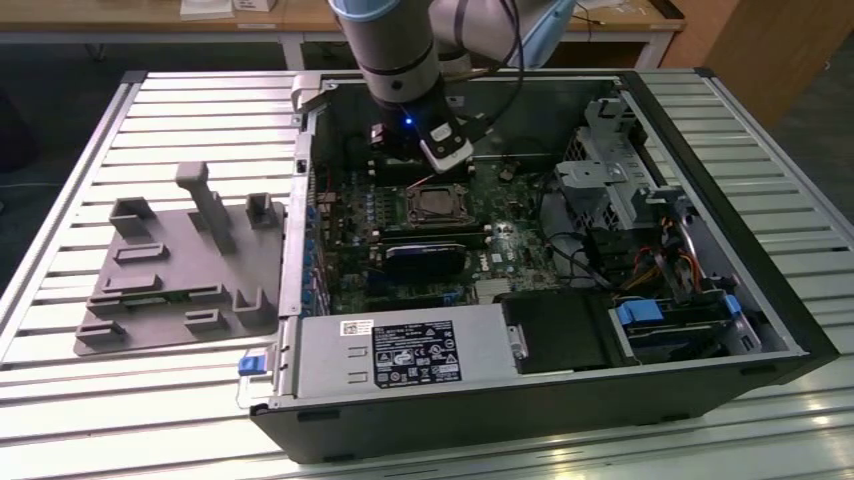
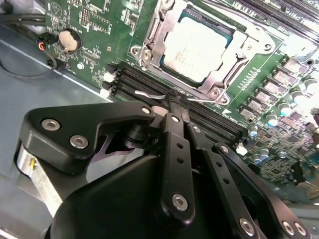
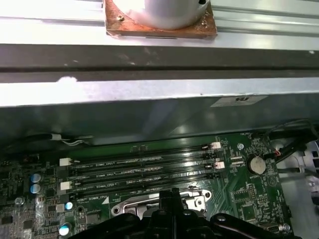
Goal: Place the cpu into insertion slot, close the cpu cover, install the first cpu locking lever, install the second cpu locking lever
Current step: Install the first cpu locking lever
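The cpu (image 2: pixel 199 47), a pale silvery square, lies seated in the insertion slot (image 1: pixel 437 206) on the green board. The cpu cover (image 2: pixel 153 47), a silver frame with a window, lies flat over it. A thin silver locking lever (image 2: pixel 148 93) runs along the near side of the slot, over the memory slots, up to my fingertips. My gripper (image 2: pixel 178 104) is shut, its black tip just beside the slot and touching or nearly touching that lever. In the exterior view the gripper (image 1: pixel 447 160) hangs just behind the slot. The first wrist view has the gripper (image 3: pixel 169 196) over the slot's metal edge (image 3: pixel 130 204).
Long black memory slots (image 3: pixel 139 172) lie beside the socket, with a coin battery (image 2: pixel 69 41) nearby. The case wall (image 3: pixel 149 107) stands close behind. A black card (image 1: pixel 434 255), the power supply (image 1: pixel 394 355) and the drive cage (image 1: pixel 627 190) fill the case. A grey fixture plate (image 1: pixel 174 270) lies outside.
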